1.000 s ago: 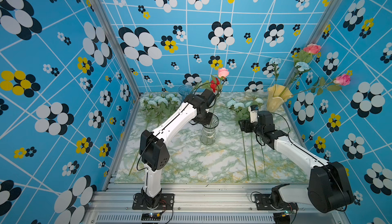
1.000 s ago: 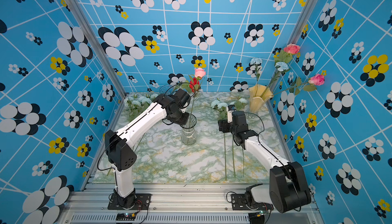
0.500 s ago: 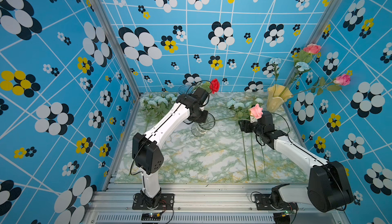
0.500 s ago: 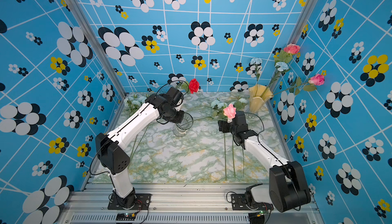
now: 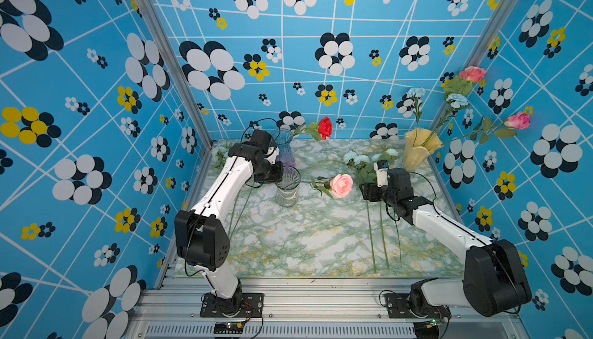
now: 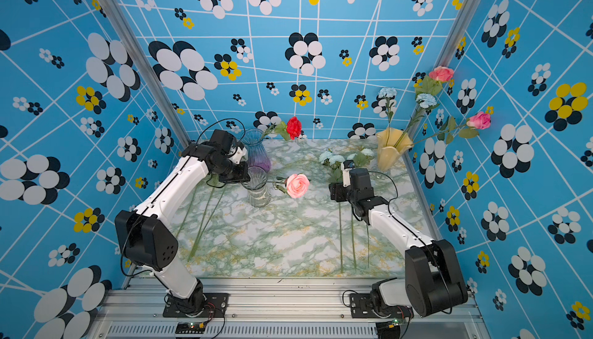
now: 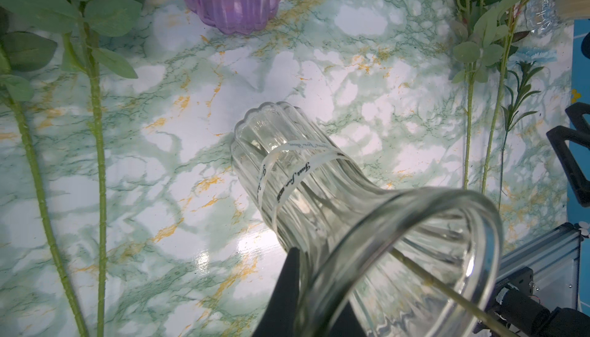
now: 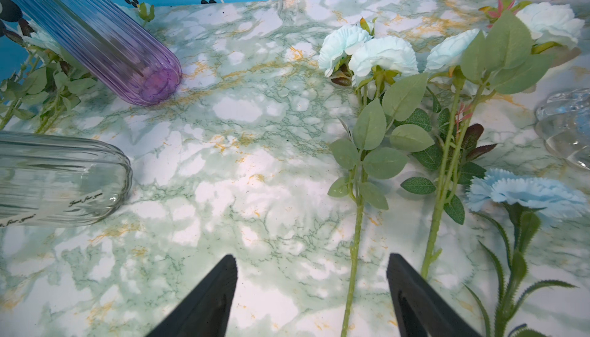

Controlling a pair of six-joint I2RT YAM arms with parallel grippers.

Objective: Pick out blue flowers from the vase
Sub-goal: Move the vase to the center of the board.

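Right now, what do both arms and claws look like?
Left arm and right arm: white tubular links, bulky black joint housings, thin black cables looping at wrists. Left claw and right claw: matte black, tapered wedge fingers.

Bare bench [image 8: 255,160] lies open straight ahead of my right pincer [image 8: 312,257]; blue flowers [image 8: 383,54] crowd beside it, clear vase [image 8: 64,179] and pink rose [image 5: 341,186] bar the middle.

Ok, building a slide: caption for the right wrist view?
Open right end effector by blue flowers lying on the marble tabletop.
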